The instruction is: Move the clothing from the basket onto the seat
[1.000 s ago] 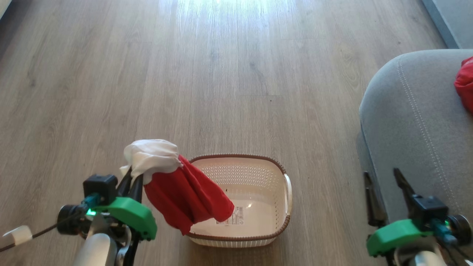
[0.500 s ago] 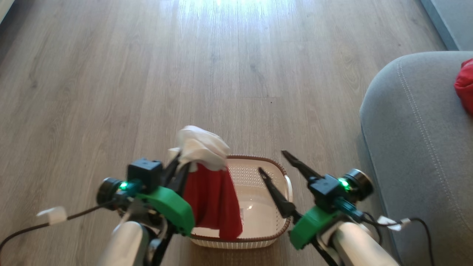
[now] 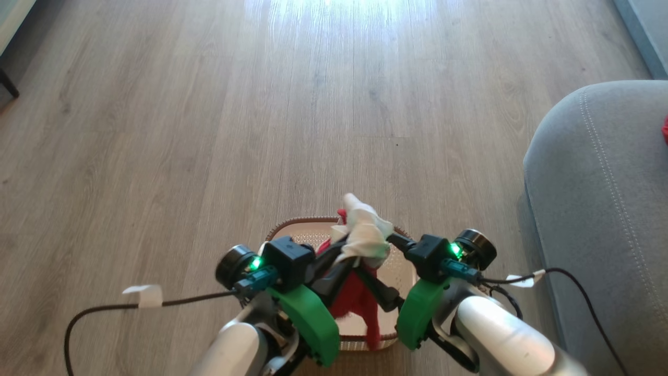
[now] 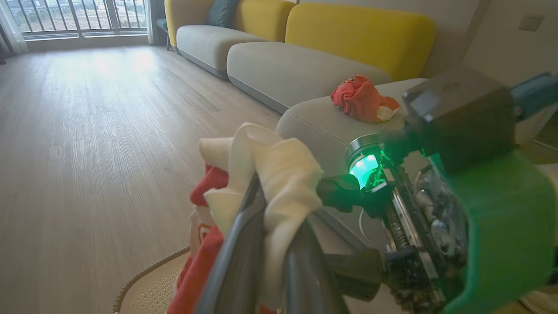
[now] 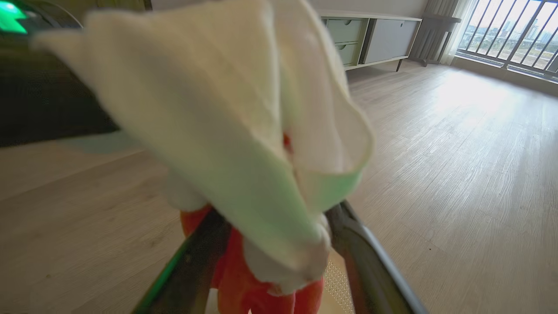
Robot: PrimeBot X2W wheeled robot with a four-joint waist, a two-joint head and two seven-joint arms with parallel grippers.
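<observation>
A red garment with a white panel (image 3: pixel 365 235) hangs above the cream basket (image 3: pixel 282 227), bunched up. My left gripper (image 3: pixel 339 250) is shut on it; in the left wrist view its fingers (image 4: pixel 235 253) pinch the white cloth (image 4: pixel 283 174). My right gripper (image 3: pixel 373 261) has come in from the right and stands open, one finger on each side of the same garment (image 5: pixel 244 144). The arms hide most of the basket. Another red garment (image 4: pixel 362 98) lies on the grey seat (image 3: pixel 600 209), and a red sliver of it (image 3: pixel 665 128) shows at the head view's right edge.
Wood floor (image 3: pixel 209 130) spreads ahead and to the left. A black cable with a white tag (image 3: pixel 141 295) trails off my left arm. A grey sofa with a yellow back (image 4: pixel 362 35) runs behind the seat. A low sideboard (image 5: pixel 375 39) stands by the window.
My left gripper has carried the garment rightwards to above the basket's middle. My right arm has swung in from beside the seat, and its fingers now straddle the garment. The head camera shifted slightly.
</observation>
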